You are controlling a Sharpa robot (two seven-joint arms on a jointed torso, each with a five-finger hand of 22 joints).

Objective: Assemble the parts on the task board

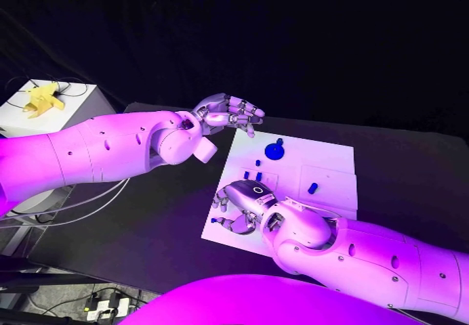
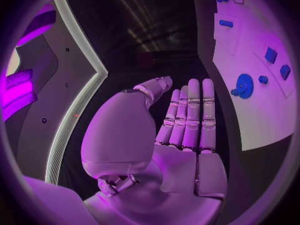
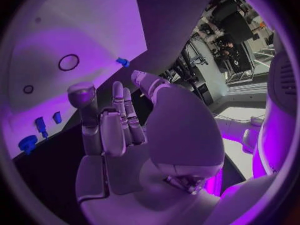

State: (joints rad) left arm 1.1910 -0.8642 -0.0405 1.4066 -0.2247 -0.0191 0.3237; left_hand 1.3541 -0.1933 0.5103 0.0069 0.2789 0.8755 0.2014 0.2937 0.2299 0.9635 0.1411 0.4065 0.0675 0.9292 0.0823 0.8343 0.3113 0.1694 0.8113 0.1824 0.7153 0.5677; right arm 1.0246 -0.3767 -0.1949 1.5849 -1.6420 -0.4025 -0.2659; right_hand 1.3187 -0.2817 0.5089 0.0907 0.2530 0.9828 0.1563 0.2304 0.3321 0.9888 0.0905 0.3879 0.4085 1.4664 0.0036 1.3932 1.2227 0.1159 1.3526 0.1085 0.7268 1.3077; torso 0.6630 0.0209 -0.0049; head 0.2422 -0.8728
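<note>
The white task board lies in the middle of the black table. On its far part sits a round blue part, with small blue parts nearer me. My left hand hovers by the board's far-left corner, and the left wrist view shows its palm flat, fingers straight and holding nothing. Beside it there, the board carries the round blue part. My right hand is over the board's near-left part. Its fingers are partly curled and hold nothing. The board and a small blue part lie beyond them.
A white box with a yellow object on top stands off the table at the far left. Cables hang beside the table's left edge. Two dark rings show on the board near my right hand.
</note>
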